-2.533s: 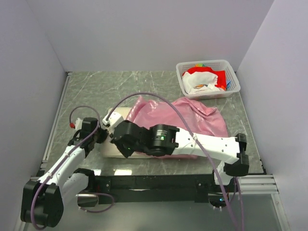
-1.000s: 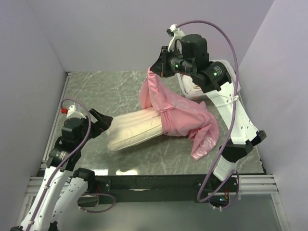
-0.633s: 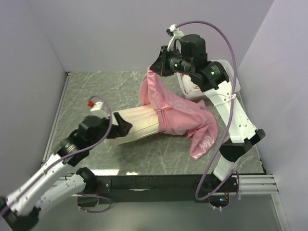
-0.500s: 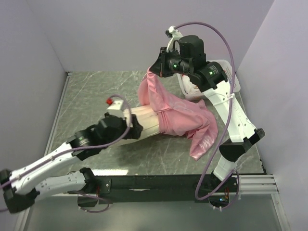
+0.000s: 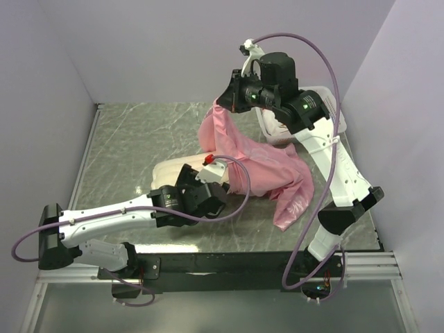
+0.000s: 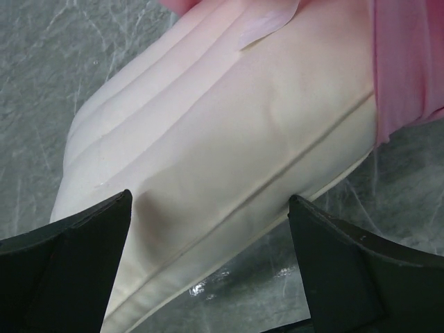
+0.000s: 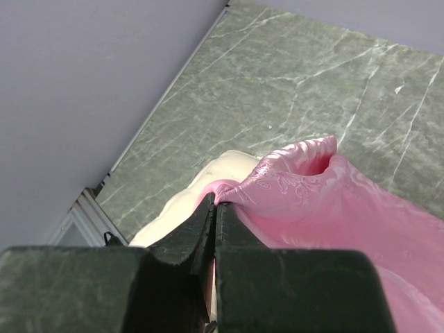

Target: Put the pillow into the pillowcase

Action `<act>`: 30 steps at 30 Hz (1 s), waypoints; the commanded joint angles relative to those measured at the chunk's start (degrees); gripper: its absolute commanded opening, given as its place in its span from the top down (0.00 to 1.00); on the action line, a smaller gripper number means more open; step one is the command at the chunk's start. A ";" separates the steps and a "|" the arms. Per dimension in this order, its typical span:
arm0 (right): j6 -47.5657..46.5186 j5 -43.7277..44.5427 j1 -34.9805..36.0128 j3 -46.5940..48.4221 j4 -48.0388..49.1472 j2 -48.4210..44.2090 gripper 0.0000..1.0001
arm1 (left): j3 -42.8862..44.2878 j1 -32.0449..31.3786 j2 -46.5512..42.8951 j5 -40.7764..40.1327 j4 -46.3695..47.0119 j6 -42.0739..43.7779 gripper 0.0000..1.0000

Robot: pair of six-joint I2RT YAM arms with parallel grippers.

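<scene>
The right gripper [image 7: 214, 202] pinches the pink pillowcase [image 5: 267, 165] up high, while the left gripper [image 6: 208, 216] hangs wide open over the pillow [image 6: 222, 125].

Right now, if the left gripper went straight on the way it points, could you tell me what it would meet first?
Most likely the pillow, lying right ahead between the open fingers of the left gripper.
</scene>
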 commanded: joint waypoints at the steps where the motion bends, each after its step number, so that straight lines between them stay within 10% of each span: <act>1: -0.40 0.15 -0.64 -0.05 5.35 -3.95 1.00 | -1.84 0.75 -0.42 -1.67 2.58 5.10 0.01; 7: -0.22 -0.02 -0.64 -0.57 5.44 -5.62 1.00 | -6.76 3.56 2.21 2.73 6.89 8.79 0.27; 11: 0.04 -0.72 -0.55 -2.85 6.23 -7.20 1.00 | -5.89 5.14 2.31 3.26 7.95 7.74 0.99; 24: -0.04 -1.44 5.15 -2.88 4.92 -9.50 1.00 | 20.44 5.06 -2.37 18.91 5.25 3.80 0.99; 30: -0.40 2.52 9.03 0.59 2.00 -0.44 1.00 | 18.14 18.22 -1.38 36.47 12.07 -7.37 0.99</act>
